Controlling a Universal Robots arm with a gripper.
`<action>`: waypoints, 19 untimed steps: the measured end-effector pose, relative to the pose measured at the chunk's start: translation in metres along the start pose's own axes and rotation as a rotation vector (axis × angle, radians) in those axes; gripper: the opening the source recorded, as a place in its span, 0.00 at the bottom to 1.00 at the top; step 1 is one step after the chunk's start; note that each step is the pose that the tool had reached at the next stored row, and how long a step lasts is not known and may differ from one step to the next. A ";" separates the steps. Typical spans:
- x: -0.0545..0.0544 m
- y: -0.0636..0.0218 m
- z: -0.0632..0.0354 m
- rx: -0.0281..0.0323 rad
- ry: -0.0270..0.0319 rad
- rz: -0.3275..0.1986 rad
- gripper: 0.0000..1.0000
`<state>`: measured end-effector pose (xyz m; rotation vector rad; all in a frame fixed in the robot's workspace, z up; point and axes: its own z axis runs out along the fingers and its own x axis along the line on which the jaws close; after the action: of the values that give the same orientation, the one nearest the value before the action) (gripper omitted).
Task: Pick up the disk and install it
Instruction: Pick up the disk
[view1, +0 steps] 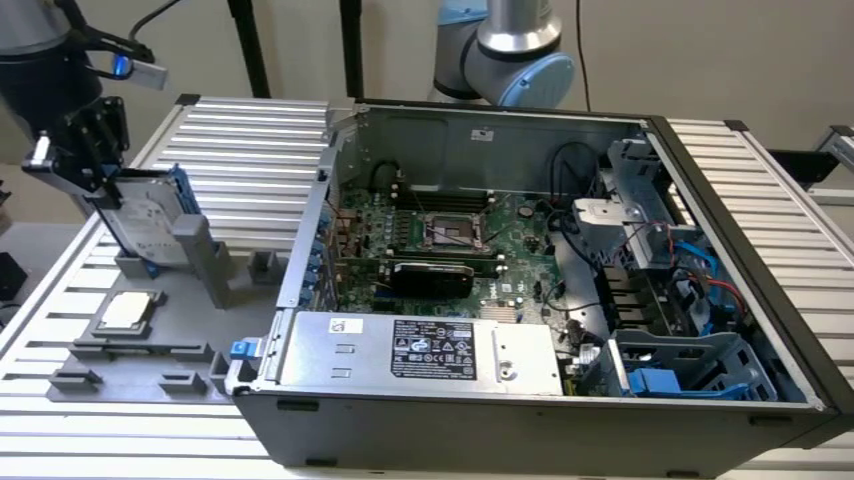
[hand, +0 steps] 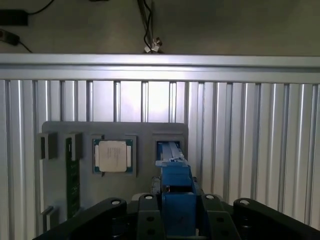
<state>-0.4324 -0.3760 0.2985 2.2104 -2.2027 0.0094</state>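
Looking over both feeds, I see the hand (view1: 100, 185) at the exterior view's left, well apart from the open computer case (view1: 534, 430). It is clenched on the disk (view1: 144, 215). In the wrist view the hand (hand: 177, 212) has a black finger on either side of the blue carrier bracket, with the disk (hand: 176, 175) edge-on between them.

The disk stands upright, slightly tilted, with its lower end at a slot of the grey holder (view1: 134, 355) on the ribbed metal desk (view1: 254, 140). I cannot tell whether that end is seated in the slot or just clear of it.

A square silver CPU chip (view1: 123, 311) lies flat in its own recess of the holder, nearer the camera than the disk. In the wrist view the chip (hand: 113, 155) sits just beside the disk's slot, and a green memory stick (hand: 72, 175) lies on the chip's other side.

Inside the case the motherboard (view1: 454, 230) lies exposed. The power supply (view1: 414, 350) runs along the near edge, and a drive cage (view1: 694, 370) holding a blue caddy sits at the exterior view's right.
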 end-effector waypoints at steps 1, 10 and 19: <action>0.000 0.0000 -0.0027 0.0000 0.0000 0.000 0.00; 0.001 0.0002 -0.0392 0.0000 -0.0006 0.000 0.00; 0.002 -0.0052 -0.0802 0.0002 -0.0016 0.000 0.00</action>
<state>-0.4264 -0.3760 0.3786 2.2113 -2.2035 0.0079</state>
